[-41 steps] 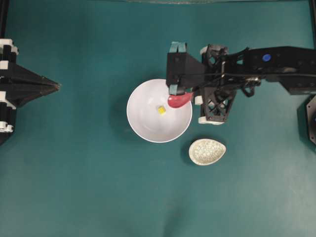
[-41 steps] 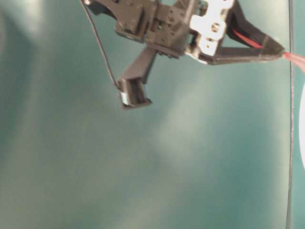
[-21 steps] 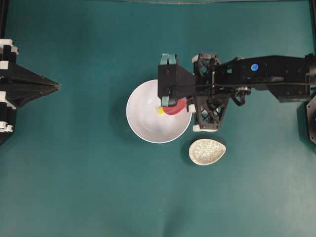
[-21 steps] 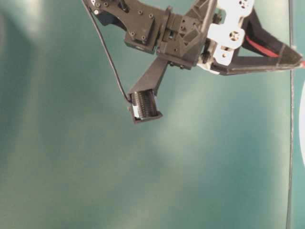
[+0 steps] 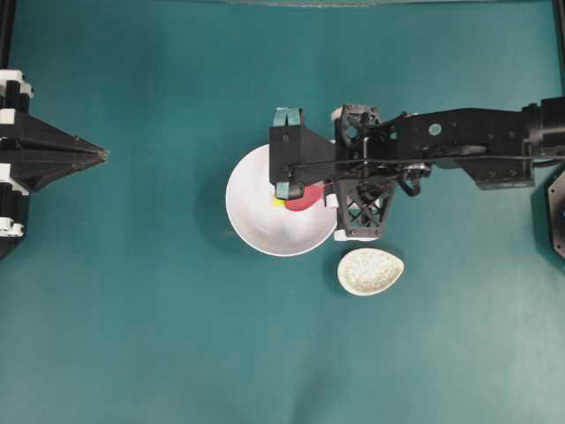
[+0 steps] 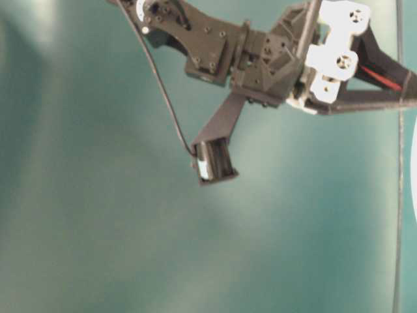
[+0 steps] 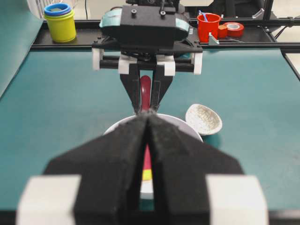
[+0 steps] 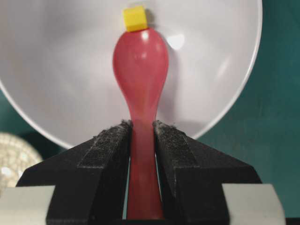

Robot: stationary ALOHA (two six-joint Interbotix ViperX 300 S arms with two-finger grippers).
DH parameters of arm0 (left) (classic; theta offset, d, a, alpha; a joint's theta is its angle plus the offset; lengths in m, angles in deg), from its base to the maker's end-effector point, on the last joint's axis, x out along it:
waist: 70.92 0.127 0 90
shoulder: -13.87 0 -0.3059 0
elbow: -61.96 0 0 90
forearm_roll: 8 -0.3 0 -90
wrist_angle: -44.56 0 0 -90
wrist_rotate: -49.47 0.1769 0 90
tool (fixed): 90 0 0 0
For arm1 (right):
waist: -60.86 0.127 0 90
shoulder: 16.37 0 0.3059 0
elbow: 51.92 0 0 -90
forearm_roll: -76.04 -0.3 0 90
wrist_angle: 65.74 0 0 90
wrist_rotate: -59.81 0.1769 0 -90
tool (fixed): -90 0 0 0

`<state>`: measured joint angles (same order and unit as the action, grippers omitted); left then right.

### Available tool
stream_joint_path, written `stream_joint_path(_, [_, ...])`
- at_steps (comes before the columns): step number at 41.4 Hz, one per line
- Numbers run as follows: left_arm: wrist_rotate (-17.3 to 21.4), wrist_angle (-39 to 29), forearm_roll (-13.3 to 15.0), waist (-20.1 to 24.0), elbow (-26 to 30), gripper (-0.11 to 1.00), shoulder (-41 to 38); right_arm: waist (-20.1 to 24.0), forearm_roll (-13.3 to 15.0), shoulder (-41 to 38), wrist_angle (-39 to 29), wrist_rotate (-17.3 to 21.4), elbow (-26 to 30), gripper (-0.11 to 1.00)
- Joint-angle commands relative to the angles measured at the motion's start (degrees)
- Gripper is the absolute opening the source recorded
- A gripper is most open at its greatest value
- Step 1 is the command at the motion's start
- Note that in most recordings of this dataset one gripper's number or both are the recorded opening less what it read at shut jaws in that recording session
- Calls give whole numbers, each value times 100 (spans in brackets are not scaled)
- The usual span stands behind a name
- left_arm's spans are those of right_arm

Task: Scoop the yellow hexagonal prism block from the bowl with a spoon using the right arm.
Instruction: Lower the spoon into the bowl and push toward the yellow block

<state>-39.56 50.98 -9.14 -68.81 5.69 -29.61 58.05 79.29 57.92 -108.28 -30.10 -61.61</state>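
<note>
On the teal tabletop (image 5: 132, 291) sits the bowl (image 5: 252, 225), round, white and plain. Inside it lies the yellow hexagonal prism block (image 8: 134, 18), resting on the bowl's inner surface near the middle. The spoon (image 8: 140, 70), glossy pink-red, reaches into the bowl with its scoop turned down toward the bowl's floor, and the tip of the scoop is touching or just short of the block; the block is outside the scoop, not in it. The right gripper (image 8: 142, 136) is clamped on the spoon's handle, its two padded fingers (image 8: 110, 150) pressed against either side of the handle above the bowl's near rim. Just beside the bowl stands a small speckled egg-shaped dish (image 5: 370, 271), apart from the bowl, with nothing in it. The left gripper (image 7: 147, 123) is well away at the left edge of the overhead view, its fingers drawn together to a point and holding nothing. At the far edge of the left wrist view stand a yellow cup (image 7: 61, 26) with a blue ring on top and a red cup (image 7: 208, 26) with something thin standing in it.
</note>
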Motion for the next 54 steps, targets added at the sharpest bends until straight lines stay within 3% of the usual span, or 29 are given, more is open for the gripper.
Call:
stream_joint_path(1, [0, 53, 0, 9, 132, 1, -44, 35, -35, 53, 123, 0, 167, 22])
stream_joint_path(25, [0, 53, 0, 9, 132, 1, -35, 229, -255, -26, 738, 0, 299, 22])
stream_joint_path(54, [0, 35, 0, 0, 141, 1, -35, 229, -413, -18, 773, 97, 404, 22])
